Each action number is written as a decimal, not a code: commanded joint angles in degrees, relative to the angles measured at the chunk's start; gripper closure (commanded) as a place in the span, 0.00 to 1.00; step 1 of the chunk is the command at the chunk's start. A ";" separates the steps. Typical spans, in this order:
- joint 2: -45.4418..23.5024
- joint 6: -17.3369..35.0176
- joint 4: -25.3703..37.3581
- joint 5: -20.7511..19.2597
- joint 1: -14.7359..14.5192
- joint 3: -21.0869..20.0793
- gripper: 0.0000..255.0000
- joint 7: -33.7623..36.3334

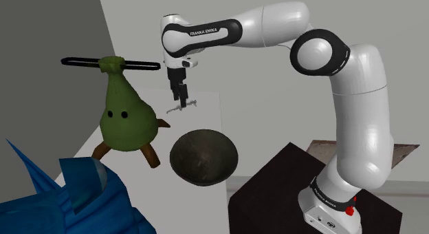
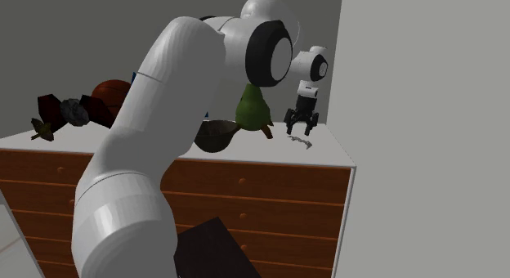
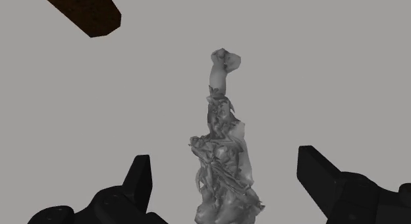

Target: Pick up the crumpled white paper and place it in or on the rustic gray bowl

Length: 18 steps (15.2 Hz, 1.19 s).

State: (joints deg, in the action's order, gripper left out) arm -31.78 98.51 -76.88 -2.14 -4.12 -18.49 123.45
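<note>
Pre-grasp: our end effector (image 1: 181, 97) hovers wide open, holding nothing, over the crumpled paper (image 3: 224, 157). Next, we judge: lower, close, lift toward the dark bowl (image 1: 204, 157).

There is one crumpled pale grey paper scrap (image 3: 220, 157) and one dark, round, rough-surfaced bowl (image 1: 204, 157). One olive-green pear-shaped figure (image 1: 126, 112) has two black dot eyes, three visible brown legs and one black bar across its top. There is one blue spiky object (image 1: 62, 198), one reddish-brown ball (image 2: 110, 92) and one white-topped bench (image 1: 210, 119). One white robot arm (image 1: 357, 115) carries two black fingers (image 3: 139, 180).
</note>
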 commanded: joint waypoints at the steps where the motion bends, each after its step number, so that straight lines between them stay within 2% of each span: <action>1: 0.10 1.62 -1.84 0.13 0.03 0.03 0.00 0.42; 11: 0.14 2.85 -3.10 0.13 0.06 0.03 0.00 0.43; 12: 0.14 2.85 -3.10 0.13 0.06 0.03 1.00 0.43; 18: 0.09 2.80 -3.01 0.12 0.04 0.04 1.00 0.44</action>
State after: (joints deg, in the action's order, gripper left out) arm -31.65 101.31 -79.87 -2.03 -4.05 -18.44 123.88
